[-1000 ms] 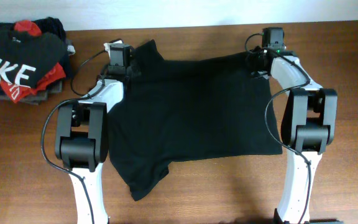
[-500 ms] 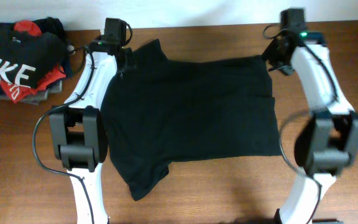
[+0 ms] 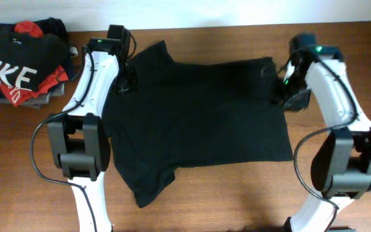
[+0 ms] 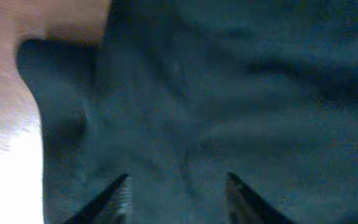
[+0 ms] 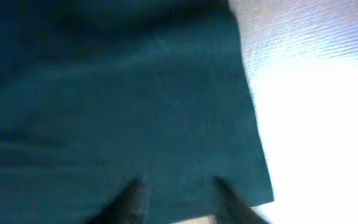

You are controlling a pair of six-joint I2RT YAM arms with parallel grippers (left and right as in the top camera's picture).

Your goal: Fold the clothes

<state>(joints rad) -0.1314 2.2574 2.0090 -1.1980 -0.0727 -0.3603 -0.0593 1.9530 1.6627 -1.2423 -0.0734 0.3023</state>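
Your left jaws are apart with nothing between them, tips just above the black T-shirt point(image 3: 198, 116) near its far-left sleeve. Your right jaws are also apart and empty, over the shirt's right side by its straight edge. The shirt lies spread flat mid-bench point(image 3: 237, 206), between both arms, sleeves to the left and hem to the right. My read on progress: it's laid out, no fold is made yet, and all the folding is left. The fabric is thin, soft, matte plain black, with shallow wrinkles by the left sleeve and a crisp right edge. The bench is brown wood grain, with glare in the wrist views. Far left sits a pile of garments point(image 3: 21, 64): red, grey, and black with big white letters.
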